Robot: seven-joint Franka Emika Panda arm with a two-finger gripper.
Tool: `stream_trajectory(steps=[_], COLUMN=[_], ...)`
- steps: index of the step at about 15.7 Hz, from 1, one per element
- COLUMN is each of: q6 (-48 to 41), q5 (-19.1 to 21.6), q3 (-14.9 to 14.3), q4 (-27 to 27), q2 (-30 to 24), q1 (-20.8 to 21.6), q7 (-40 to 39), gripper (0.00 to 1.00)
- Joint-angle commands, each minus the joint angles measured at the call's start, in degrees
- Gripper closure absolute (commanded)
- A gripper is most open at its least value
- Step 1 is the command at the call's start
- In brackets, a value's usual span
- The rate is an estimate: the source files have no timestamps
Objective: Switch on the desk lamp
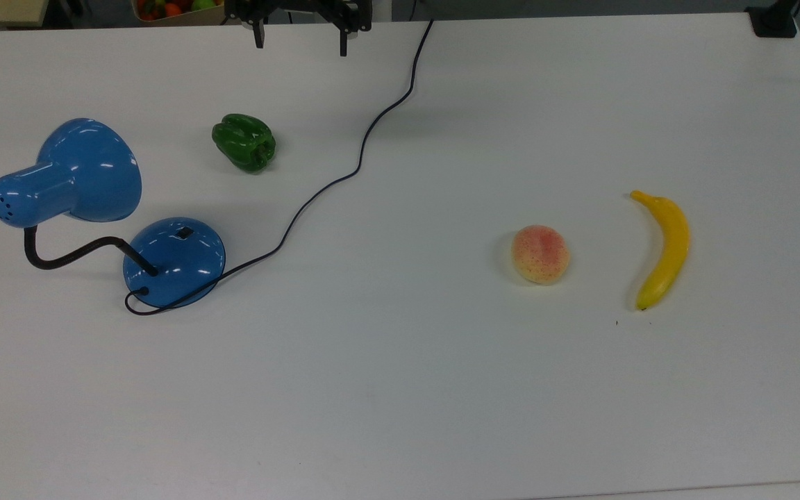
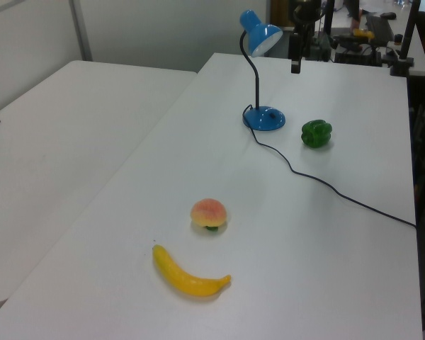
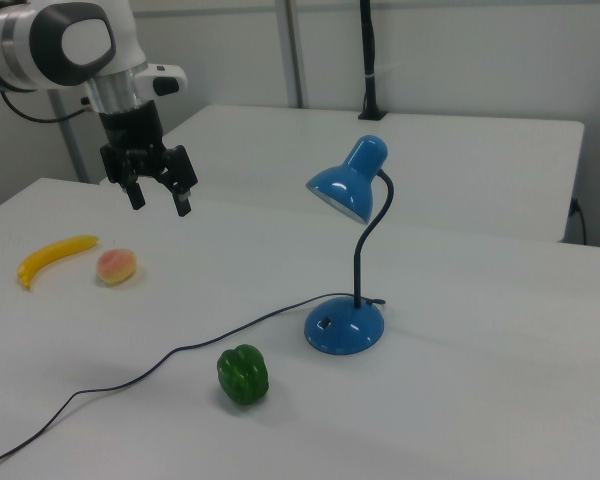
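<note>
1. Your gripper hangs high above the white table with its two fingers spread wide and nothing between them. It touches nothing.

2. The desk lamp stands well apart from the gripper, low and toward the right view's right. Its blue shade is dark, so I judge the lamp is still off.

3. The small black switch sits on top of the round blue base. In the top view it lies below and left of the gripper, past the green bell pepper.

4. The step in hand looks like the approach; no contact is made yet.

5. For the next move, I think you must carry the gripper across, bring it down over the base and press the switch with one fingertip. Keep away from the gooseneck and the cord, which runs to the right of the gripper in the top view.

6. The peach and the banana lie far to the other side.
</note>
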Motion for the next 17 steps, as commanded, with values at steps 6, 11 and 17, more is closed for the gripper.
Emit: stream_trajectory(steps=[6,11,17], q6=[-3.8,-5.1,-4.9], q5=[0.8,0.9,1.0], q3=[-0.3,-0.2,-0.2], q4=[0.3,0.3,0.3], q2=[-0.7,-0.5,-0.4], q1=[0.4,0.3,0.3], q7=[-1.4,-2.4,-2.6], gripper=[0.0,0.0,0.33])
